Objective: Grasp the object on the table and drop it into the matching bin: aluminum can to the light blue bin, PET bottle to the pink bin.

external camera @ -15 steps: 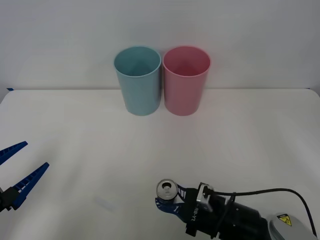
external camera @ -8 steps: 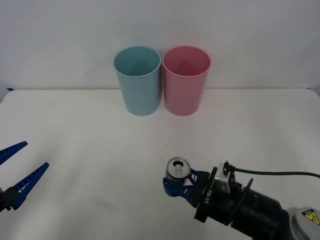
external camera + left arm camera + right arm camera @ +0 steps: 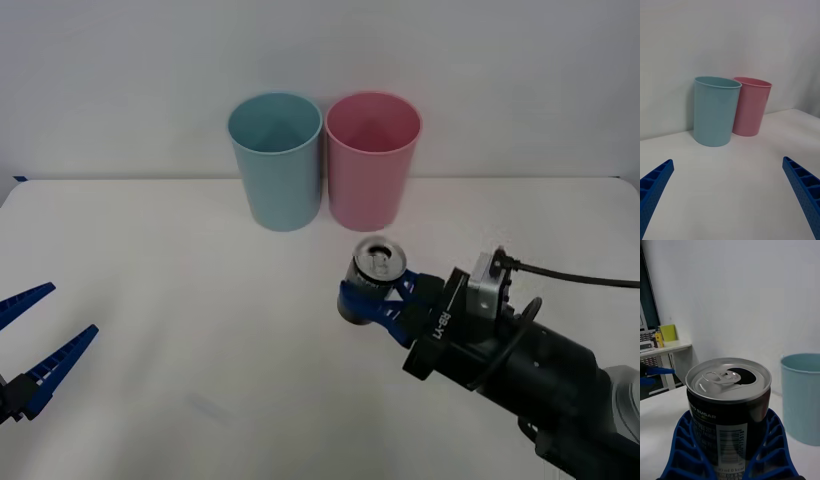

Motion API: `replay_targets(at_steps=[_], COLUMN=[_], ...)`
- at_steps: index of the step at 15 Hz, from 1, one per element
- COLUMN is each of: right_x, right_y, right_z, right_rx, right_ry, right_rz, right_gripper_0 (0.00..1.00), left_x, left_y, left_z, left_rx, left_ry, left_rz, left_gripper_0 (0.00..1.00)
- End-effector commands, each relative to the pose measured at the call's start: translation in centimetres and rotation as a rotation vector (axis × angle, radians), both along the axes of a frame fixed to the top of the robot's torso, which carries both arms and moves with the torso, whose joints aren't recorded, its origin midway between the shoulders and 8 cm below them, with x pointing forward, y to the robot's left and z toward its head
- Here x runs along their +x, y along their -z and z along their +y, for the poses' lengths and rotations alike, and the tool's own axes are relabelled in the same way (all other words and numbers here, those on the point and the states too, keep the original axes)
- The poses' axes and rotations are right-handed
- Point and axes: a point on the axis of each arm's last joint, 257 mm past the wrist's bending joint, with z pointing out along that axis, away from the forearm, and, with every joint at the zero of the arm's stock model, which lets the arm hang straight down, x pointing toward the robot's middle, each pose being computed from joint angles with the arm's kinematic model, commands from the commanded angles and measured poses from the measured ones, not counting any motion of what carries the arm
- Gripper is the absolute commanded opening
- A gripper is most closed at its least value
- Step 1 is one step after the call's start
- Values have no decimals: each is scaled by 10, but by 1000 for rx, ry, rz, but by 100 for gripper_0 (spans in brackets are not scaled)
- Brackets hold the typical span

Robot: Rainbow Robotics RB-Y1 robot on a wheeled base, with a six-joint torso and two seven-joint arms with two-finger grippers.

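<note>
A: Right gripper point(image 3: 372, 298) has the aluminum can point(image 3: 374, 280) clamped between its blue ribbed fingers, held upright above the table point(image 3: 180, 300), short of the two bins on the near side.

B: The right wrist view gives the detail. The can point(image 3: 729, 412) has a silver top with the tab pushed in and the mouth open, a dark body, white lettering and a barcode panel. A blue finger point(image 3: 685, 450) hugs it on each side.

A: From the front the can is just a shiny lid and a grey side. But the front view lays out the bins: light blue bin point(image 3: 276, 160) on the left, pink bin point(image 3: 372, 160) on the right, touching or nearly so at the rims, at the table's far edge.

B: The right wrist camera catches the light blue bin point(image 3: 802, 397) beyond the can, off to one side, well apart from it.

A: Left gripper point(image 3: 30, 345) is parked high at the table's left edge, fingers spread wide, holding nothing.

B: Its wrist view agrees: two blue fingertips point(image 3: 655, 187) at the corners, far apart, and both bins standing upright beyond, light blue point(image 3: 715, 110) in front of the pink point(image 3: 751, 107), partly overlapping it.
</note>
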Motion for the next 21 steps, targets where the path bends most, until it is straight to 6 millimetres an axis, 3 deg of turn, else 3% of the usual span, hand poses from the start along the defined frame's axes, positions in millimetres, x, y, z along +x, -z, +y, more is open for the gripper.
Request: replay_targets(at_steps=[1,7,11,21], right_x=[17,56,95,221], right_y=[-19,-53,-66,-93], right_z=[-1,4,20,56], right_rx=[17,8,-20,-27], right_ry=[7,30,20,113], right_rz=[4,-2,-27,6], right_gripper_0=[0,0,0,0], left_x=[0,0,0,0], left_y=[0,0,0,0], left_z=[0,0,0,0], left_rx=[0,0,0,0], left_ry=[0,0,0,0], left_rz=[0,0,0,0], left_gripper_0=[100,100,100,100])
